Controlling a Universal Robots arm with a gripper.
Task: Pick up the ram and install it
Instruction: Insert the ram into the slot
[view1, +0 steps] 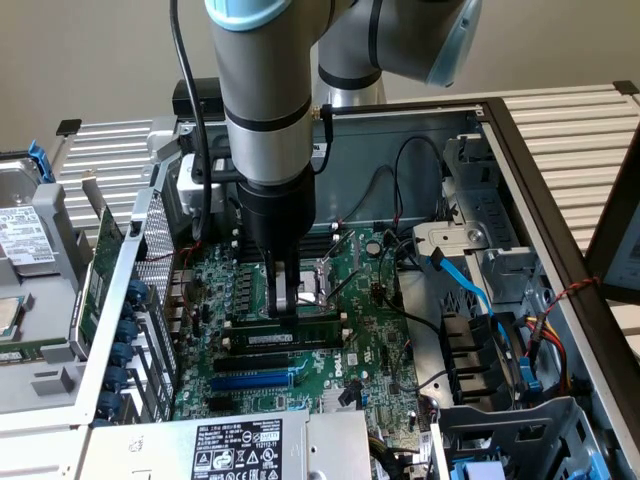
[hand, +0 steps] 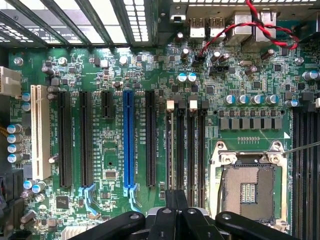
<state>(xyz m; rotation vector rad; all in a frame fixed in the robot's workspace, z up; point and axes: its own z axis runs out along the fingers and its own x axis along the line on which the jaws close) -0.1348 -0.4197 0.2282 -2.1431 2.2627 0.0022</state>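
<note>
The ram (view1: 312, 321) is a long thin green stick standing on edge in a memory slot of the motherboard (view1: 375, 340), with a white label on its side. My gripper (view1: 285, 312) comes straight down on the middle of its top edge, fingers shut. Whether the tips pinch the stick or only rest on it I cannot tell. In the wrist view my gripper (hand: 175, 196) points along the row of black memory slots (hand: 192, 150) with white latches.
An empty CPU socket (hand: 248, 192) lies beside the slots. A blue expansion slot (hand: 129, 140) and black ones lie on the other side. Case walls, a green expansion card (view1: 100, 270), a blue cable (view1: 465, 285) and the power supply (view1: 235, 450) surround the board.
</note>
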